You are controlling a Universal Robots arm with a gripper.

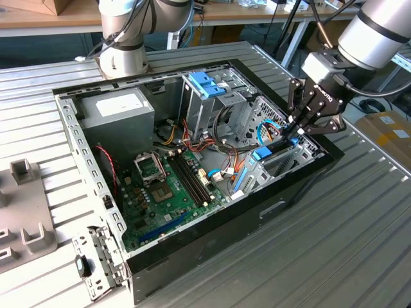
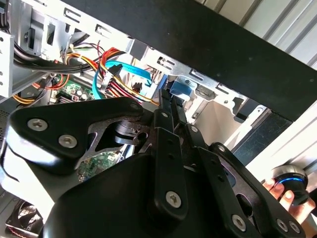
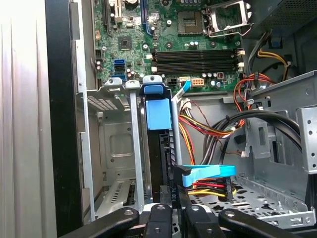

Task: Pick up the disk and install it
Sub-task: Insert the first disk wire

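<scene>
In the first wrist view the gripper (image 3: 171, 210) stands directly over the drive cage, its fingers drawn together on the dark upper edge of the disk (image 3: 157, 144), which sits on edge in its slot with the light-blue carrier tab uppermost. The disk lies between two upright grey metal cage rails (image 3: 134, 144), and appears largely seated. Just beside the fingers, a blue flat cable connector (image 3: 205, 174) and a bundle of red, yellow and black power wires (image 3: 208, 188) crowd the slot's open side. Judgement: the step in hand is the final seating, which calls for straight pressure along the rails, the disk kept parallel to them so the carrier does not bind, with the cables kept out of the slot. Further off lies the motherboard (image 3: 168, 29). In the exterior view the gripper (image 1: 297, 128) is at the cage in the computer case (image 1: 212, 240), at the exterior view's right, clamped on the disk (image 1: 273, 150).
</scene>
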